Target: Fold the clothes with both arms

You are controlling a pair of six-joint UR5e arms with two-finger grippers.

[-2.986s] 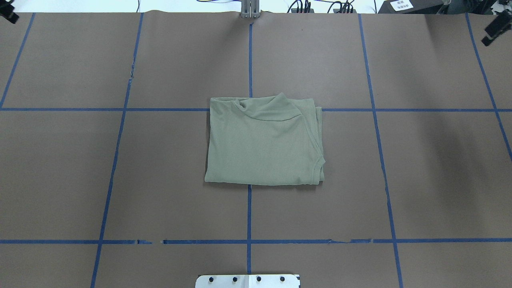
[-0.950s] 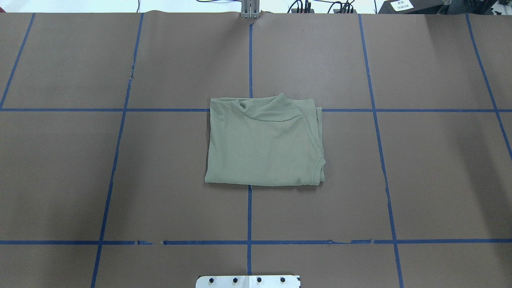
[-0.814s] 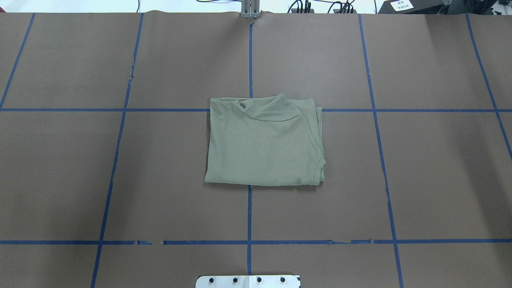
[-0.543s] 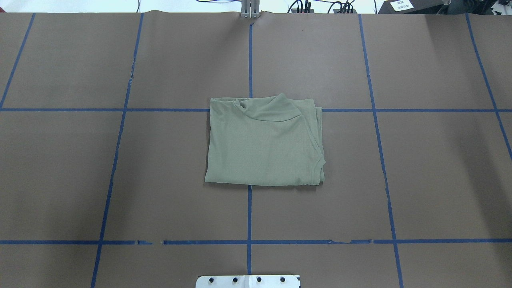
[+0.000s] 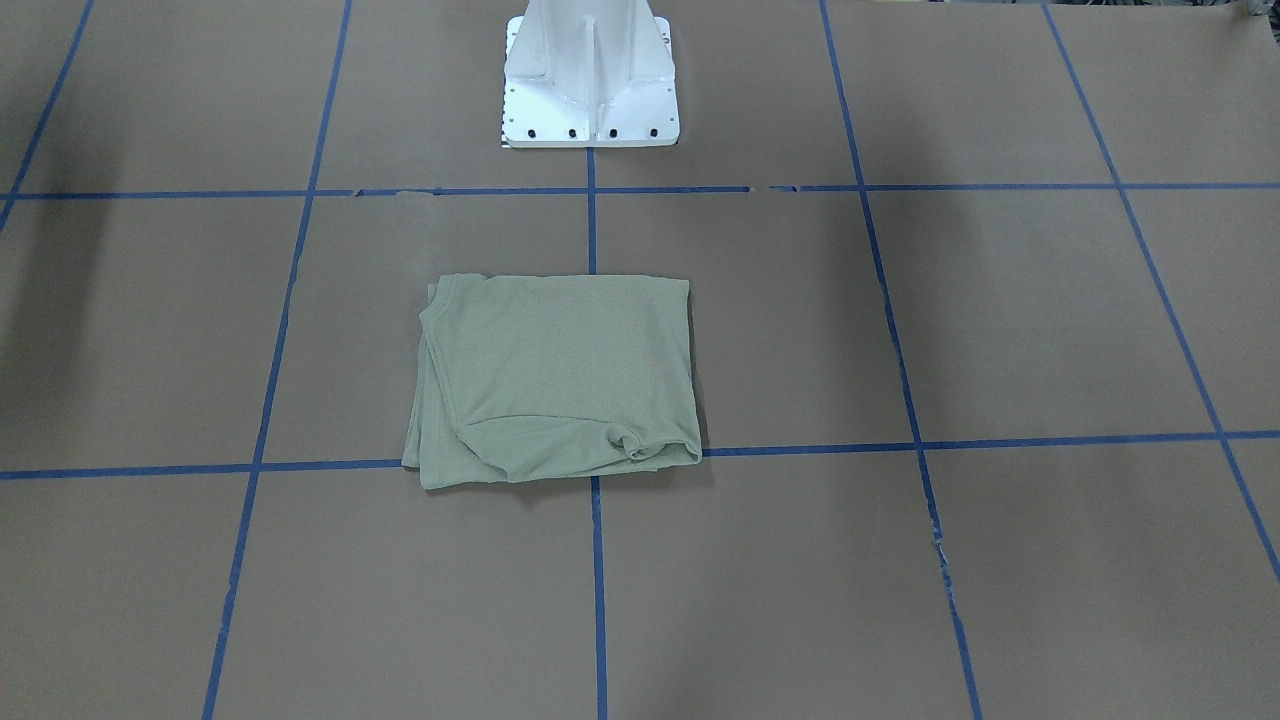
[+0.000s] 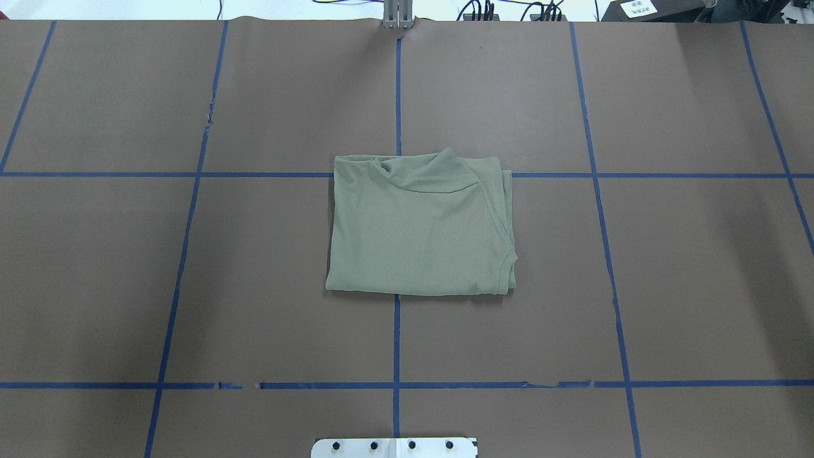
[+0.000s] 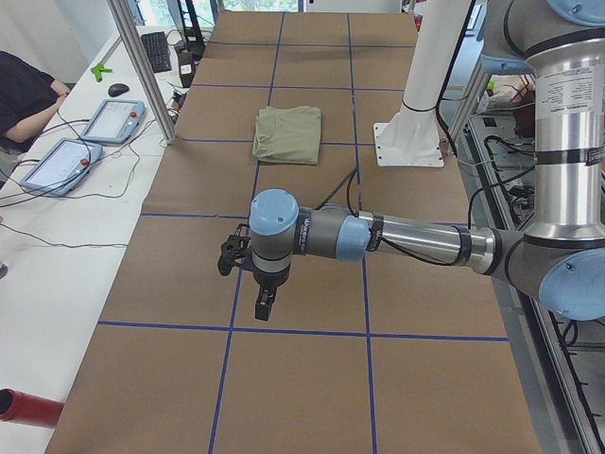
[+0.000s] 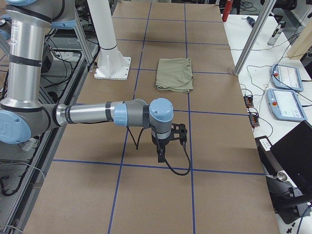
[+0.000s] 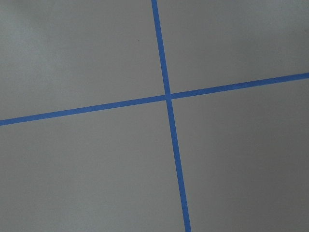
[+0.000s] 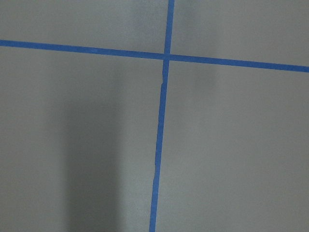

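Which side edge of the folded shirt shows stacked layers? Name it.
The shirt edge on the robot's right: layers show there, while the left edge is one smooth fold.

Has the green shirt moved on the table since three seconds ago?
No. In the overhead view the shirt keeps its place: its far edge lies along the same blue tape line as before.

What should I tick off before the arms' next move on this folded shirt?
1. Fold: the sage-green shirt is a compact rectangle: ok.
2. Placement: it lies flat near the middle of the table: ok.
3. Edges flush: lower layers peek out along the robot's right side: not ok.
4. The left claw is apart from the shirt, over bare paper: ok.
5. The right claw is apart from the shirt: ok.
6. Claws open or shut: cannot tell, side views only.
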